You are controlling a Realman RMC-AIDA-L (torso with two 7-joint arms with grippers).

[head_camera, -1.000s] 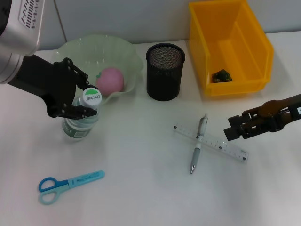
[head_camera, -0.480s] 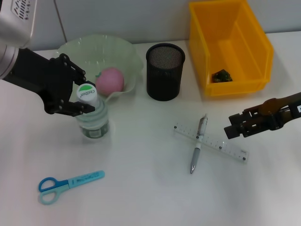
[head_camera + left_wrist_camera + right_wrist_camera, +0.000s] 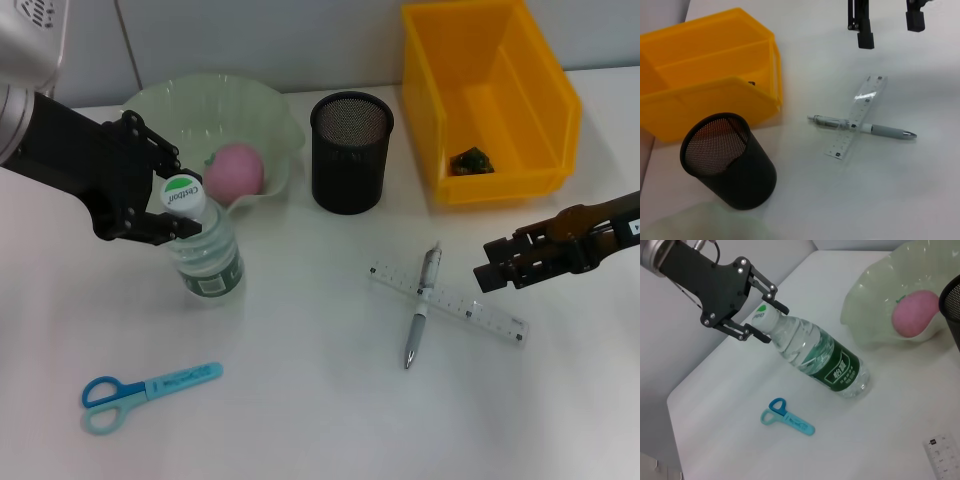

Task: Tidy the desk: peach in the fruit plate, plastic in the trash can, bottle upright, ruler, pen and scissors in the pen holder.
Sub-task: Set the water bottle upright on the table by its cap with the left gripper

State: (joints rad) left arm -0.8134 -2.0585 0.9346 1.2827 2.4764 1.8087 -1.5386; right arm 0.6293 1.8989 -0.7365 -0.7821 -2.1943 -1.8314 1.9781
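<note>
The left gripper [image 3: 180,208] is clamped on the neck of the bottle [image 3: 205,258], just under its white cap, with the bottle standing on the surface [image 3: 300,400] in front of the fruit plate [image 3: 160,100]. Thin clear plastic, probably light and springy with smooth sides; the stiff neck looks like the soundest place to hold, as a squeeze on the body would likely dent or slip. The peach [image 3: 234,170] sits in the fruit plate. A small dark scrap [image 3: 468,160] lies in the trash can [image 3: 540,100]. The pen holder [image 3: 350,155] looks empty — pen [image 3: 421,305] lies across ruler [image 3: 447,303], scissors [image 3: 148,391] lie apart. The right gripper [image 3: 490,270] hovers beside the ruler, fingers apart.
</note>
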